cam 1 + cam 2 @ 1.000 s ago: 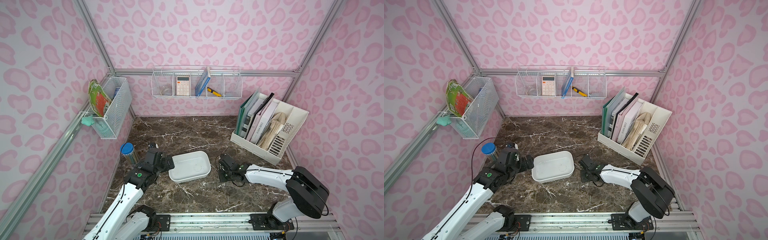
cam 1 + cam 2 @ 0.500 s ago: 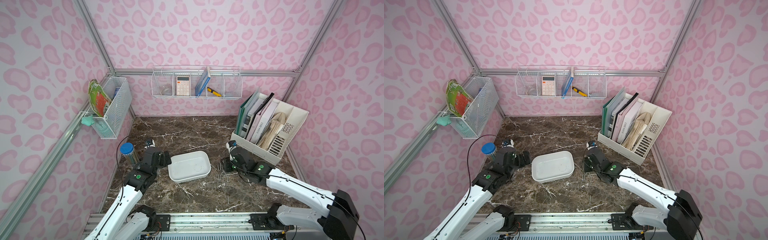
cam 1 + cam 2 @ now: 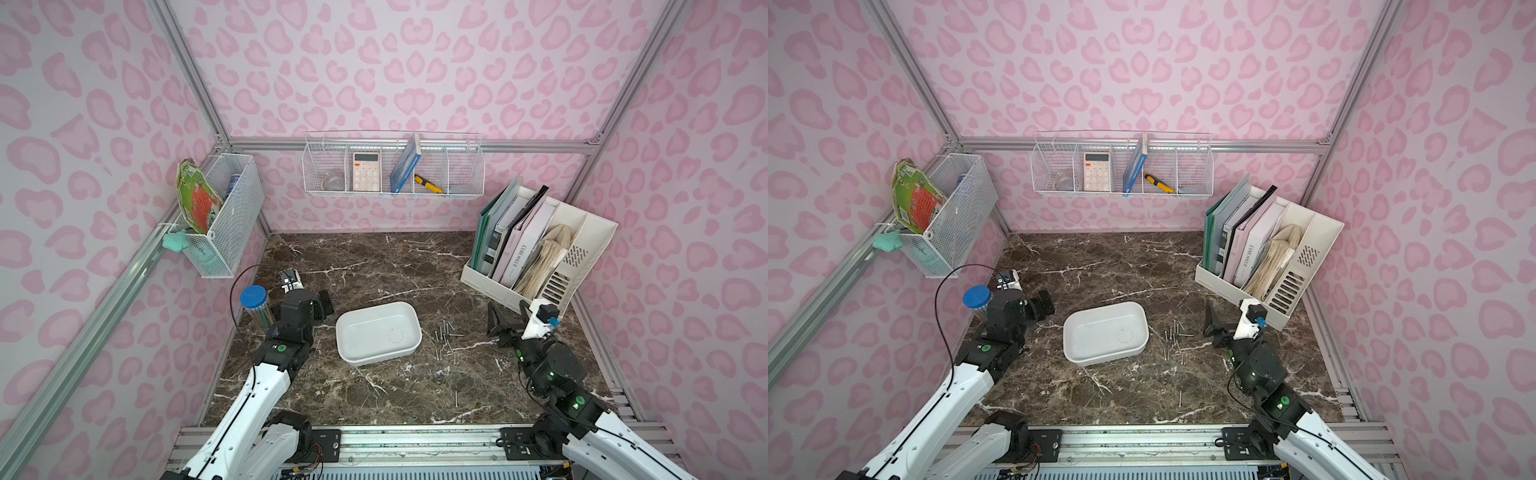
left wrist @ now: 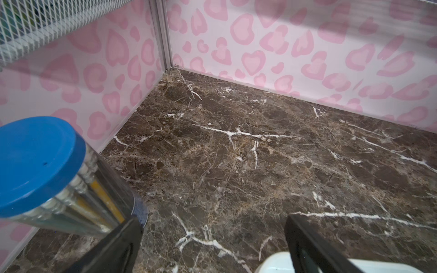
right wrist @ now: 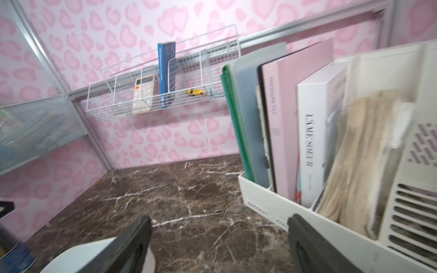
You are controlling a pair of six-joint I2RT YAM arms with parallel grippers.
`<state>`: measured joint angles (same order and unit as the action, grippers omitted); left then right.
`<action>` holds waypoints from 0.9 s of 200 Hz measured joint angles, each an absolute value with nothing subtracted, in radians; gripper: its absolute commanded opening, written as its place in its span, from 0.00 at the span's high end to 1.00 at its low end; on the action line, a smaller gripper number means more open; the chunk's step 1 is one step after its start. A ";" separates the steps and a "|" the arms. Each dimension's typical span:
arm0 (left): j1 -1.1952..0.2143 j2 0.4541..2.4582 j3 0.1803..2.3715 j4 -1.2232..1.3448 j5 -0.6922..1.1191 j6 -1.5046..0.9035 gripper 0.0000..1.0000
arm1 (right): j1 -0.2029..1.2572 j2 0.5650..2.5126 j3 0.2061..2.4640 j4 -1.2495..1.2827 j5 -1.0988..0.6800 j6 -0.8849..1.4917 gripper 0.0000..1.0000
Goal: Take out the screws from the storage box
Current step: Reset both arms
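- Both claws stand wide open, and I see nothing between the jaws of either.
- My left claw (image 4: 212, 222) hangs well above the table (image 4: 236, 153), fingers (image 4: 118, 245) spread with only bare marble between them.
- Just beside its left finger stands a tube (image 4: 59, 184) with a blue cap; I cannot tell if they touch.
- The box (image 3: 374, 330) lies just to that claw's right; in the left wrist view its white corner peeks out beside the right finger.
- My right claw (image 5: 218, 221) is spread just as wide, holding nothing, high over the table.
- The box is off to this claw's left, well apart from it, so it sits between my two claws.
- The screws (image 3: 444, 334), about ten by my count, lie loose on the marble between the box and my right claw, nearer the box; in both top views every one I see is outside the box.
- A stray screw (image 3: 456, 398) lies alone, well apart from the cluster, back toward the arm bases and to the right claw's left.
- The organiser (image 3: 594, 239) stands just beyond my right claw and to its right; the right finger overlaps its white front wall in the blurred wrist view, so I cannot tell contact.
- On the back wall, well beyond both claws, hangs a basket (image 3: 320, 162) with a calculator (image 3: 366, 171).
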<state>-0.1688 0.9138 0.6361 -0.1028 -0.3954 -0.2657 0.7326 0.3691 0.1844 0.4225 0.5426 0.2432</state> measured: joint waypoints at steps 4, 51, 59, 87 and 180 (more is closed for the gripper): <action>-0.162 0.923 0.632 -0.087 -0.393 -0.258 0.02 | 0.730 0.348 0.156 0.456 0.560 0.218 0.00; -0.104 1.060 0.583 0.107 -0.358 -0.206 0.02 | 0.589 0.291 0.058 0.638 0.687 0.036 0.01; -0.095 1.081 0.570 0.146 -0.359 -0.206 0.01 | 0.546 0.316 0.062 0.636 0.685 0.033 0.01; -0.076 1.151 0.534 0.240 -0.390 -0.201 0.01 | 0.412 0.453 0.080 0.621 0.641 0.066 0.01; -0.070 1.230 0.456 0.347 -0.511 -0.208 0.01 | 0.169 1.030 0.158 0.797 0.502 0.105 0.00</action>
<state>-0.0704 1.2301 0.4557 0.3473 -0.5110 -0.2085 0.1692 1.0298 0.1577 0.7971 0.5022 0.1055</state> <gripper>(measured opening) 0.985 0.996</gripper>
